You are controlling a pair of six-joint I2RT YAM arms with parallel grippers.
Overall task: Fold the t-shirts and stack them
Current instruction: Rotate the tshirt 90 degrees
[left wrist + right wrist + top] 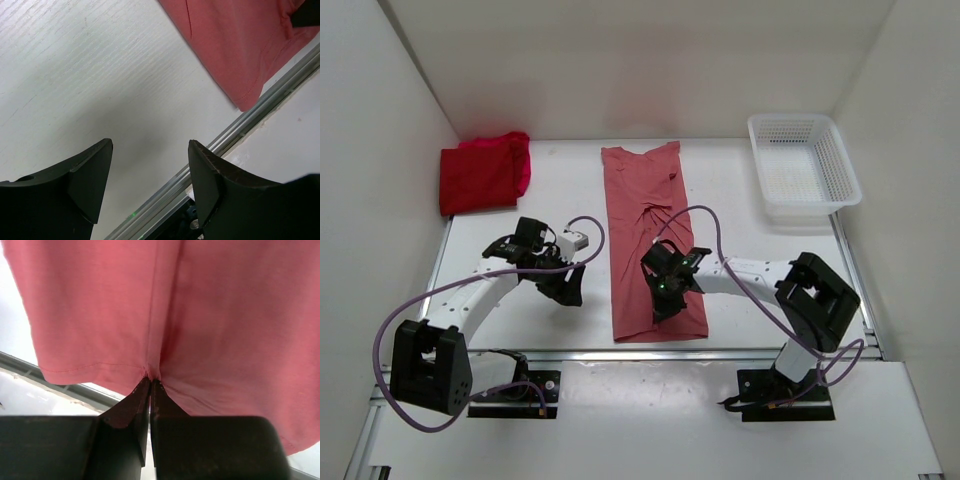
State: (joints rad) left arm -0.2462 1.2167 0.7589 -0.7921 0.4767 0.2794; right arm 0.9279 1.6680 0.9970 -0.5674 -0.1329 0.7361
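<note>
Right gripper point(150, 384) is pinching the hem of the salmon t-shirt point(225, 315) by the near edge of the table point(545, 330); limp and light, it is probably needing a second hem grip.

Centre salmon pink t-shirt point(640, 200) is showing plain, far-left dark crimson t-shirt point(475, 182) and bright pinkish-red t-shirt point(523, 165) are showing solid colour too, far-right basket point(798, 118) is reading white mesh, table point(560, 200) white.

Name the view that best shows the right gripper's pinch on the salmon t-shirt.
Right wrist: the right gripper is shut on the salmon t-shirt near its hem. Top external hides the pinch under the wrist; left wrist shows only a shirt corner.
</note>
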